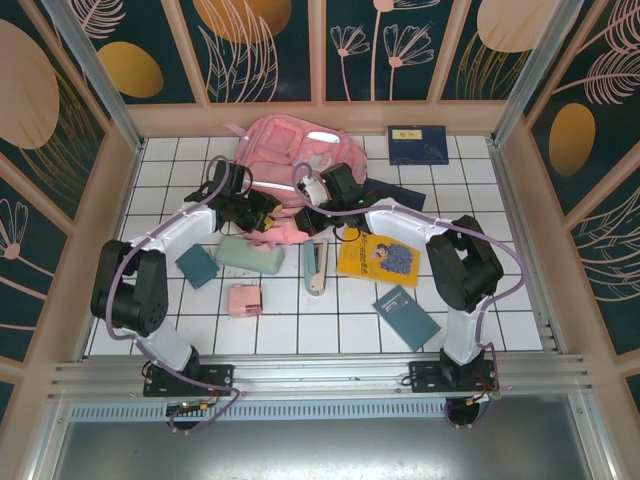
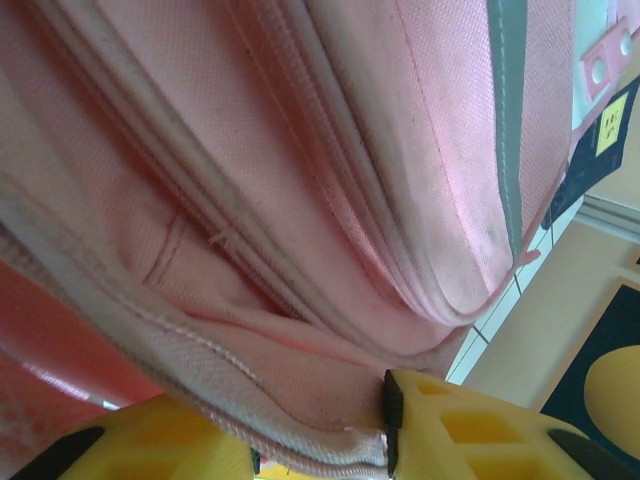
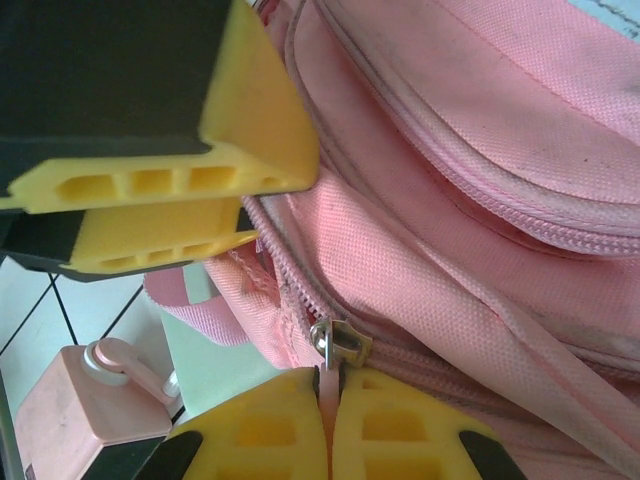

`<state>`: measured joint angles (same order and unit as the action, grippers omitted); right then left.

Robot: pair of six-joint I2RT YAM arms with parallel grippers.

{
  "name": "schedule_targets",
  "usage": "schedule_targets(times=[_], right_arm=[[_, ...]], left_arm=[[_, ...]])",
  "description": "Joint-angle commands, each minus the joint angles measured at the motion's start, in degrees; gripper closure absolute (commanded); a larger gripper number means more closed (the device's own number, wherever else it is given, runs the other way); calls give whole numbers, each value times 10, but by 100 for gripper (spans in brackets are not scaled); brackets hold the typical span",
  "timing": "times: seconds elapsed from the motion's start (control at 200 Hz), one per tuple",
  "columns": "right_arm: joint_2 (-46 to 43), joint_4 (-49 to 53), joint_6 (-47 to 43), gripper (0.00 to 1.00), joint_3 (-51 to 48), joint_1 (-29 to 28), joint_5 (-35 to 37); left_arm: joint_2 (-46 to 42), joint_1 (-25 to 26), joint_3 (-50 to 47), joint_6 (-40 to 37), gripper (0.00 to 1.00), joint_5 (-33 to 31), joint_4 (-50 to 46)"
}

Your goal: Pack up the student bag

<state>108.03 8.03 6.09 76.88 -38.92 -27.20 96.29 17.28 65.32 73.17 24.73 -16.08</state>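
Far left on the white tiled desk [image 1: 300, 330] there's a small dark teal book [image 1: 197, 266]. Next comes a mint green soft pouch [image 1: 252, 256], with a little pink box [image 1: 244, 300] just in front of it. The left fingers [image 2: 430, 425] are apart, with a fold of the big pink fabric backpack [image 1: 285, 150] sitting between them. Honestly can't tell if they're actually pinching it or not. The backpack itself lies at the back of the desk, roughly in the middle, and both arms reach in to its near edge. Just beside the left ones, the right fingers [image 3: 365, 420] are closed tight on the pink zipper pull tab [image 3: 329, 385], right under the metal slider [image 3: 335, 342]. Further right there's a pale teal-and-cream stapler [image 1: 316, 266], a yellow book [image 1: 378, 258] and a teal booklet [image 1: 406, 317] nearer the front. A navy book [image 1: 418, 145] sits by the back wall.
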Motion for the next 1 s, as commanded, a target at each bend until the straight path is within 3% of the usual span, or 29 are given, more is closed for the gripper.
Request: schedule_targets(times=[0.0, 0.165, 0.546, 0.841, 0.996], right_arm=[[-28, -23, -1, 100, 25, -7, -8], [-28, -14, -9, 100, 24, -5, 8], [-36, 4, -9, 100, 7, 37, 13], [-10, 17, -12, 100, 16, 72, 5], [9, 29, -18, 100, 16, 98, 43]], left_arm=[[28, 3, 25, 4, 71, -1, 14], [30, 1, 37, -11, 100, -12, 4], [-56, -70, 23, -21, 100, -37, -36], [-78, -77, 58, -31, 100, -49, -64], [-84, -86, 67, -36, 100, -52, -74]])
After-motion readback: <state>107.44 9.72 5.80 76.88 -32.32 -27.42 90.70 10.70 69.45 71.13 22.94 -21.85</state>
